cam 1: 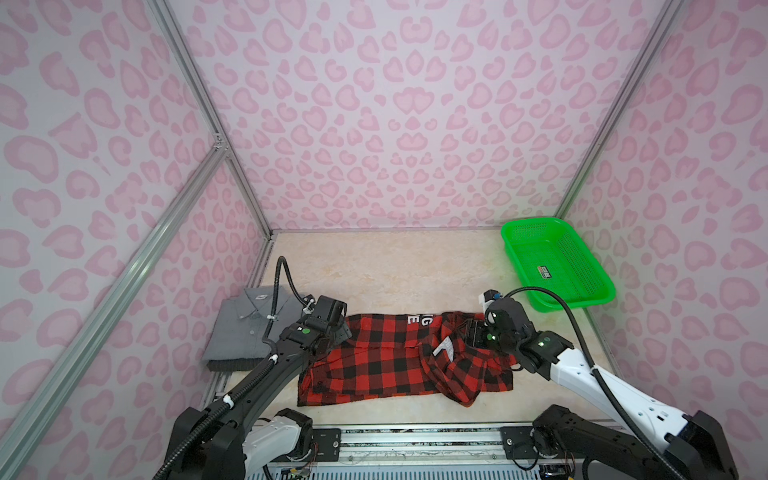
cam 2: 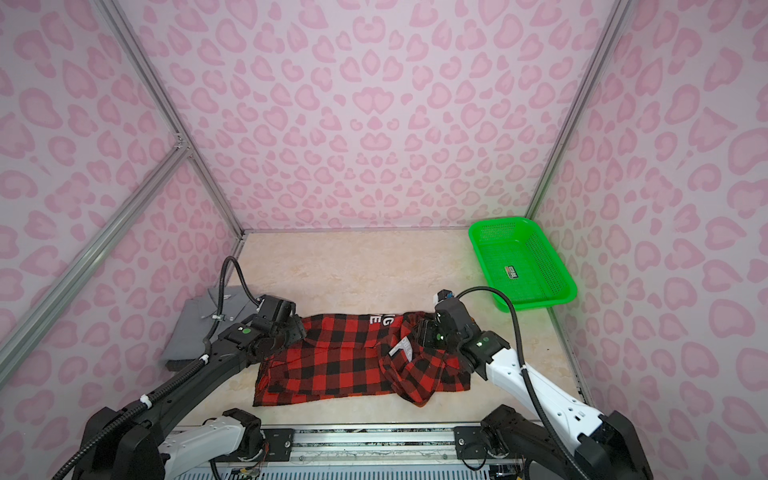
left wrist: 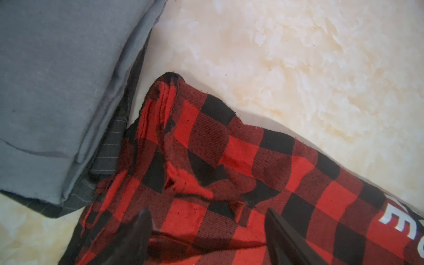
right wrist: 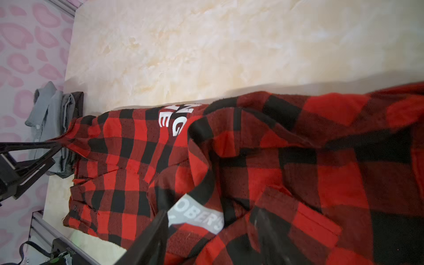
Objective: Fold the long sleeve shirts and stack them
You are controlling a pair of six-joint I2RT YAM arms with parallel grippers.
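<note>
While both arms hang low over the red-and-black checked shirt (cam 1: pixel 386 361), I see nothing clamped.
My left gripper (left wrist: pixel 206 212) stands apart over the shirt's end beside the folded grey shirt (cam 1: pixel 241 332). My right gripper (right wrist: pixel 210 213) stands apart above the collar label (right wrist: pixel 199 219), with the cloth spread across the table (cam 1: pixel 395 270).

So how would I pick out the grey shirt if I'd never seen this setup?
Start at the pale marble-look table and go to its left edge, against the pink wall. There lies the grey shirt, folded flat with collar and buttons up. Unlike the red-and-black checked shirt beside it, it is plain.
</note>
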